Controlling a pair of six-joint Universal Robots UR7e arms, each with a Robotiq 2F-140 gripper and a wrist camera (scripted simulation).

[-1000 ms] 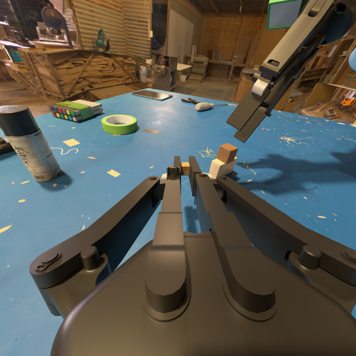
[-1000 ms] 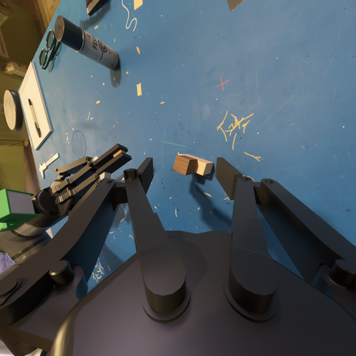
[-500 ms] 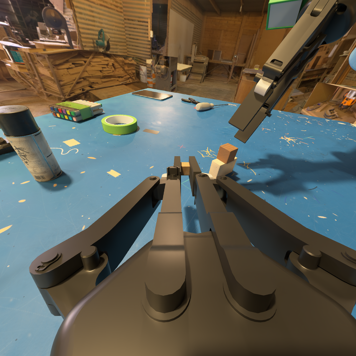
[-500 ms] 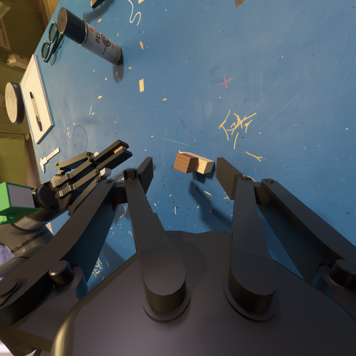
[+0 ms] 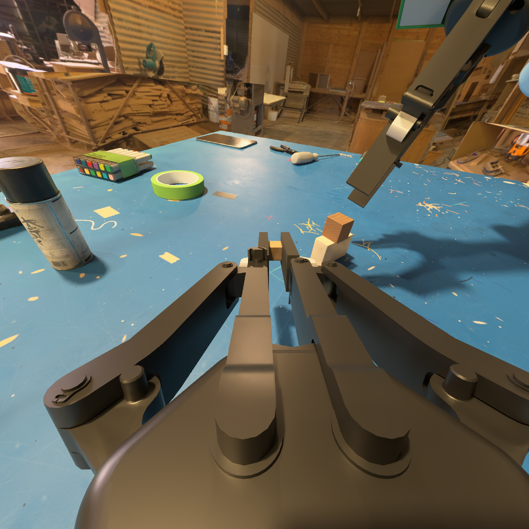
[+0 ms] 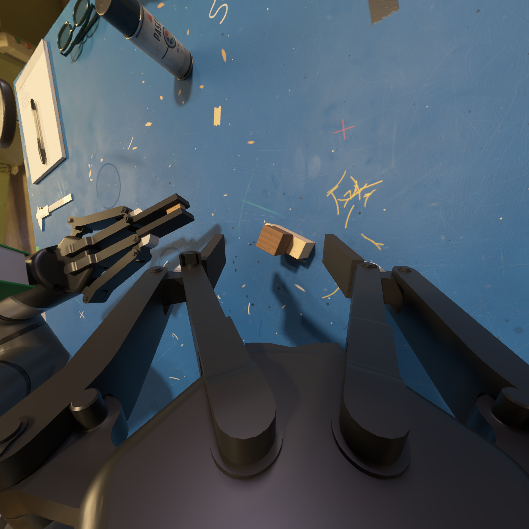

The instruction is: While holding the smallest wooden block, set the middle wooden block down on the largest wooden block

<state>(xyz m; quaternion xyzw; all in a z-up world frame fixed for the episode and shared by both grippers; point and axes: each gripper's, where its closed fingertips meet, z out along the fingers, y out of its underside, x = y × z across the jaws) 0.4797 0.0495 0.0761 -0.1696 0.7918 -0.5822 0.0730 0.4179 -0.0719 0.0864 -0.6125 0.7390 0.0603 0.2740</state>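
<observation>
My left gripper (image 5: 275,243) is shut on the smallest wooden block (image 5: 275,250), a pale tan cube, held just above the blue table (image 5: 171,286). It also shows in the right wrist view (image 6: 187,211) with the small block (image 6: 173,209) between its fingers. The middle block (image 5: 338,226), reddish brown, rests flat on the largest block (image 5: 329,248), a pale one lying on the table. In the right wrist view the brown block (image 6: 272,240) lies on the pale block (image 6: 300,246). My right gripper (image 6: 274,247) is open and empty, well above the stack; its fingers (image 5: 369,183) hang over it.
A spray can (image 5: 43,214) stands at the left. A green tape roll (image 5: 178,184), a marker set (image 5: 113,164), a phone (image 5: 226,140) and a screwdriver (image 5: 305,157) lie farther back. In the right wrist view a clipboard with pen (image 6: 38,114), glasses (image 6: 76,28) and a caliper (image 6: 53,207) lie at the left edge.
My right gripper has shifted only slightly over the stacked blocks, staying open. The left gripper and its small block have not moved. The brown block stays on the pale one.
</observation>
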